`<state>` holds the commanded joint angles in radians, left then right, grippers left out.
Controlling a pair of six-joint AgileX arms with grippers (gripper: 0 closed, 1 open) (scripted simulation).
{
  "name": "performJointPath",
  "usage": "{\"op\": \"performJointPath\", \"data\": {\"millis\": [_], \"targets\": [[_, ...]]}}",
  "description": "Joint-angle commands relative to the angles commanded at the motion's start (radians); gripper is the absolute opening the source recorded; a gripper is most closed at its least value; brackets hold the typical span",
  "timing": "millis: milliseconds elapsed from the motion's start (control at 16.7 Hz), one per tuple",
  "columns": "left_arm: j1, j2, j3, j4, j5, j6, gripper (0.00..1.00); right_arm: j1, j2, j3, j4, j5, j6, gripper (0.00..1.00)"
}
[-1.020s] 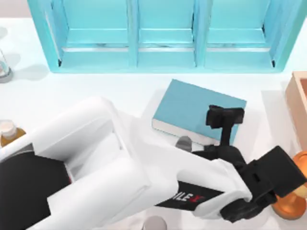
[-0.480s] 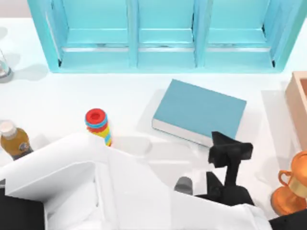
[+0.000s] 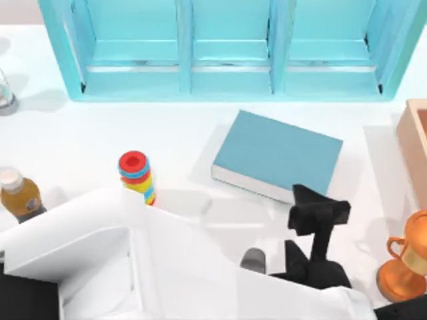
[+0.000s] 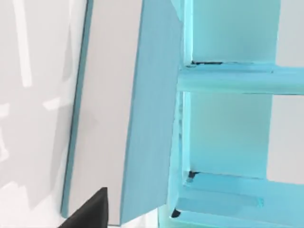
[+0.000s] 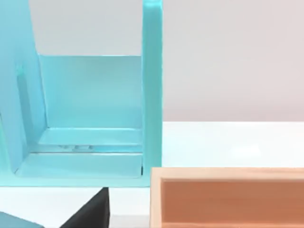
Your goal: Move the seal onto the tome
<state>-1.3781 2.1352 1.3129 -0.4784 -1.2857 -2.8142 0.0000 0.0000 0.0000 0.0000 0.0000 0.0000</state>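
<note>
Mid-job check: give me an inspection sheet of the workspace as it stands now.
Surface: white table, evenly lit.
Job's things: large flat teal-blue hardcover book lies flat right of centre, its cover bare.
Clutter: red, blue and yellow ring stack; amber bottle with white cap; orange trophy cup; peach wooden box.
Grippers: left gripper hovers just off the book's near edge; right gripper faces the shelf and the box.
Cables: nothing seen.
Surroundings: teal shelf unit along the back.
</note>
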Motion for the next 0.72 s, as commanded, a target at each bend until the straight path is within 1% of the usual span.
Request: {"op": "performJointPath", "data": {"millis": [120, 300, 420, 540, 720], "targets": [[0.015, -0.034, -0.008, 0.001, 0.02, 0.041, 1.0, 0.0, 0.0, 0.0, 0.0, 0.0, 0.0, 1.0], [0.073, -0.138, -0.051, 0.017, 0.085, 0.176, 1.0, 0.0, 0.0, 0.0, 0.0, 0.0, 0.0, 1.0], [0.134, -0.242, -0.101, 0.042, 0.152, 0.311, 1.0, 0.0, 0.0, 0.0, 0.0, 0.0, 0.0, 1.0], [0.209, -0.375, -0.169, 0.069, 0.238, 0.478, 1.0, 0.0, 0.0, 0.0, 0.0, 0.0, 0.0, 1.0], [0.332, -0.601, -0.279, 0.106, 0.373, 0.768, 1.0, 0.0, 0.0, 0.0, 0.0, 0.0, 0.0, 1.0]]}}
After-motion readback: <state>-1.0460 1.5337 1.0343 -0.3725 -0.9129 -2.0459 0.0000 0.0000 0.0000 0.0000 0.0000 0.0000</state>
